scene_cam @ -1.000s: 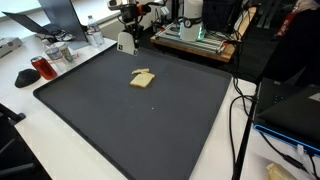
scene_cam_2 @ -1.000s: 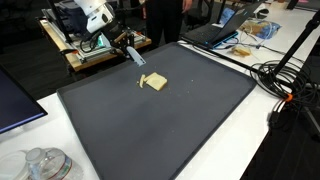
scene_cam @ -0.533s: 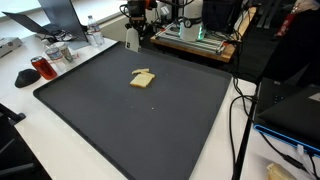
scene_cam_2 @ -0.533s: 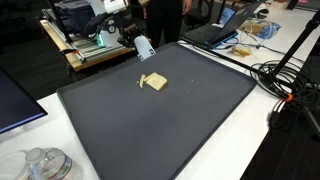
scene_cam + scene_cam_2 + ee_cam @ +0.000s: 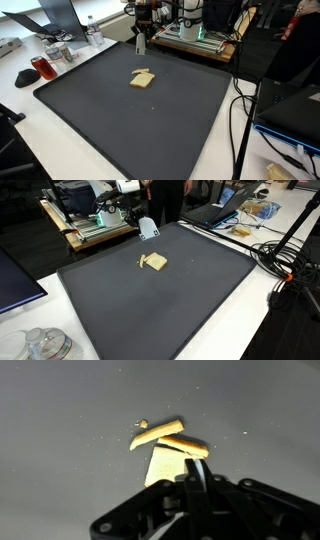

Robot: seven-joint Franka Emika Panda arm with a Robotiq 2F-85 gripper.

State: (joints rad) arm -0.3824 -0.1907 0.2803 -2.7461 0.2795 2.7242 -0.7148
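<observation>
A Franka arm's black Robotiq pincer point(image 5: 141, 42) hovers above the far edge of a wide dark grey rubber mat point(image 5: 130, 125) spread over a white counter point(image 5: 35, 150), its jaws pressed together on a thin, flat white scraper. The wrist view shows the two fingertips closed on the scraper at the bottom of the picture point(image 5: 195, 482). The nearest thing is a small cluster of pale tan bread pieces point(image 5: 143, 78), lying alone on the mat a short way in from that far edge and apart from the pincer, not touching it. In both exterior views the cluster point(image 5: 153, 262) sits at roughly 6 o'clock from the pincer point(image 5: 148, 230), lower and nearer the mat's middle. From the wrist the cluster point(image 5: 165, 455) lies just ahead of the fingertips, at about 11 o'clock. Two slim tan crust strips point(image 5: 160, 433) rest beside a pale flat square slice. The upper strip's long axis runs from about 8 o'clock to 2 o'clock, and the lower one lies nearer 10 to 4, so both cross the pincer's line of approach.
</observation>
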